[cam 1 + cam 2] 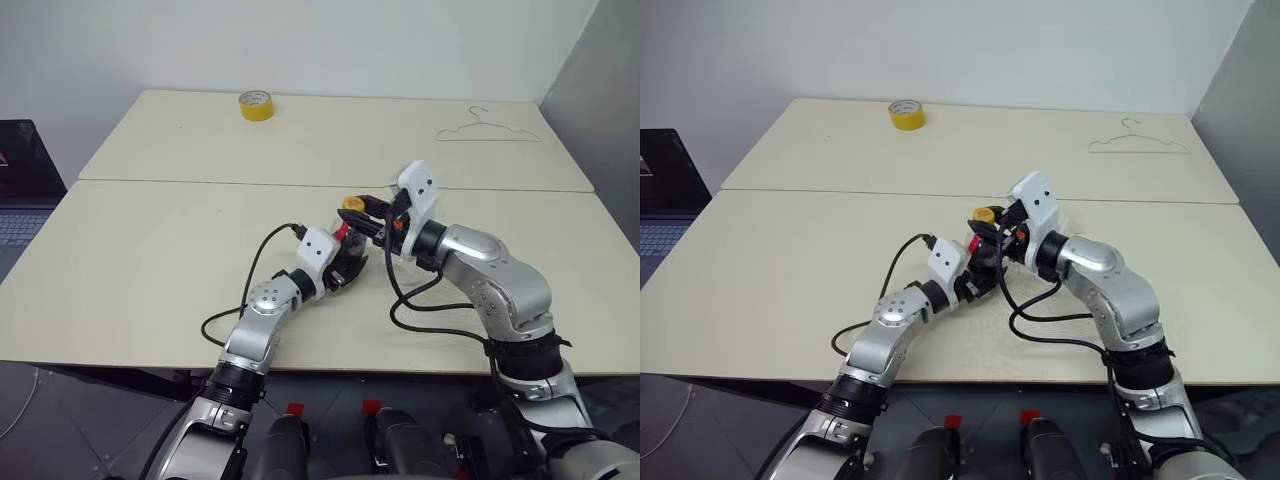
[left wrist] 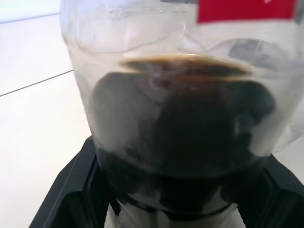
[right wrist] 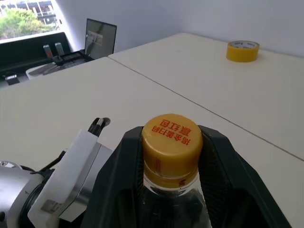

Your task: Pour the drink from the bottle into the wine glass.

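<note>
The bottle (image 3: 172, 190) is held upright near the middle of the desk (image 1: 150, 260), its body clasped by the left hand (image 1: 345, 268). Its yellow cap (image 3: 171, 142) is gripped by the right hand (image 1: 372, 215). The drink (image 2: 185, 137) is seen inside. A yellow tape roll (image 1: 256, 104) lies far back.

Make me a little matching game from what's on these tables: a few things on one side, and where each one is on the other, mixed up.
Things:
1. bottle
2. tape roll
3. clothes hanger
4. laptop

Places:
A. lying flat at the far right of the back table
B. held between the two grippers, yellow cap on
C. beside the tables, at the left edge
D. far left part of the back table

Pairs: 1-B, 2-D, 3-A, 4-C
</note>
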Controlling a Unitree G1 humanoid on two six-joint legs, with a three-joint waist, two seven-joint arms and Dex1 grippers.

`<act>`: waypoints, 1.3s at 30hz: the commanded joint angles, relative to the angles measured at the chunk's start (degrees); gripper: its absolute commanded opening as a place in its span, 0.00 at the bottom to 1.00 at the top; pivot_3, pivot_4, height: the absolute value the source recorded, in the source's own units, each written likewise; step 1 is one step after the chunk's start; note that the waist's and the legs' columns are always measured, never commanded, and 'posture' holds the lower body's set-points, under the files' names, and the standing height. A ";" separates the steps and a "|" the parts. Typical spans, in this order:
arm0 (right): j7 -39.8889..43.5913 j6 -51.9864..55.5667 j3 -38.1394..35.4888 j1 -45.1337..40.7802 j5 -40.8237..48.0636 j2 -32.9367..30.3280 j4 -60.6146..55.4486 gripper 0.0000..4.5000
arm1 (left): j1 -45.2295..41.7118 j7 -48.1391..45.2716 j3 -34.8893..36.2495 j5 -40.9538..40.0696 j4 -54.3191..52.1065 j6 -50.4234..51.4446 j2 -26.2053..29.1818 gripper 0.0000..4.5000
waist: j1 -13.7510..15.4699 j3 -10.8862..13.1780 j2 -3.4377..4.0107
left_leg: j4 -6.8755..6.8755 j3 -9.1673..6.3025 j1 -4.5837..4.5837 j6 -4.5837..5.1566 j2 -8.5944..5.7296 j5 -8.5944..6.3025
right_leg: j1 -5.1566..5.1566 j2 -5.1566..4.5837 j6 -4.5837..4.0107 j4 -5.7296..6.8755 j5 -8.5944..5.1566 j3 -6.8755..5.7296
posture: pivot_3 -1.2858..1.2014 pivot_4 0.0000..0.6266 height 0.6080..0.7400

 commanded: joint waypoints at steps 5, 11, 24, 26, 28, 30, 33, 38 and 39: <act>-1.30 3.79 -5.17 -1.73 6.18 1.50 -3.40 0.28 | 2.58 -0.11 -0.87 1.32 2.56 2.20 0.73 0.72 | -0.02 0.00 0.00 | 0.00 0.00 0.00 0.00 0.00 0.00 | 0.00 0.00 0.00 0.00 0.00 0.00 | 0.52 0.24 1.00; 0.13 2.02 -4.10 -2.33 5.29 -0.40 -4.62 0.28 | 2.87 -0.17 -0.97 1.52 2.23 2.34 0.63 0.72 | -0.03 0.00 0.00 | -0.02 0.00 0.00 0.00 0.00 0.00 | 0.00 0.00 -0.01 0.00 0.00 0.00 | 0.52 0.24 1.00; 2.71 -6.75 -1.91 -2.99 1.08 -3.08 -4.17 0.28 | 2.39 -1.15 -1.24 1.99 2.94 2.38 1.00 0.72 | 0.02 0.01 0.00 | -0.01 0.00 -0.07 0.00 -0.02 0.00 | -0.05 0.00 0.00 -0.03 0.00 -0.01 | 0.52 0.24 1.00; 2.95 -6.92 -2.10 -3.17 1.11 -3.26 -3.78 0.28 | 2.61 -1.11 -1.21 2.01 2.73 2.43 0.97 0.72 | 0.02 0.01 0.00 | -0.01 0.00 -0.08 0.00 -0.02 0.00 | -0.06 0.00 0.00 -0.03 0.00 -0.01 | 0.52 0.24 1.00; 3.01 -6.22 -2.81 -3.36 2.09 -2.97 -3.30 0.28 | 3.01 -1.00 -1.25 2.01 2.38 2.53 0.93 0.72 | 0.02 0.01 0.00 | -0.02 0.00 -0.08 0.00 -0.02 0.00 | -0.07 0.00 0.00 -0.03 0.00 -0.01 | 0.52 0.24 1.00; 3.00 -5.58 -3.44 -3.50 3.01 -2.63 -2.85 0.28 | 3.24 -0.89 -1.26 2.01 2.15 2.62 0.89 0.72 | 0.02 0.01 0.00 | -0.02 0.00 -0.08 0.00 -0.01 0.00 | -0.07 0.00 0.00 -0.03 0.00 -0.01 | 0.52 0.24 1.00; 3.01 -4.79 -4.19 -3.62 4.19 -2.43 -2.49 0.28 | 3.44 -0.68 -1.22 2.00 1.92 2.70 0.82 0.72 | 0.01 0.01 0.00 | -0.02 0.00 -0.08 0.00 -0.01 0.00 | -0.07 0.00 0.00 -0.03 0.00 -0.01 | 0.52 0.24 1.00; 2.84 -4.85 -5.13 -3.82 5.12 -2.33 -2.25 0.28 | 3.81 -0.52 -1.24 2.03 1.60 2.80 0.81 0.72 | 0.01 0.01 0.00 | -0.02 0.00 -0.08 0.00 -0.01 0.00 | -0.07 0.00 0.00 -0.02 0.00 -0.01 | 0.52 0.24 1.00; 2.91 -5.29 -5.12 -3.87 5.02 -2.41 -2.26 0.28 | 3.88 -0.50 -1.25 2.03 1.55 2.82 0.80 0.72 | 0.00 0.01 0.00 | -0.02 0.00 -0.08 0.00 -0.01 0.00 | -0.07 0.00 0.00 -0.02 0.00 -0.01 | 0.52 0.24 1.00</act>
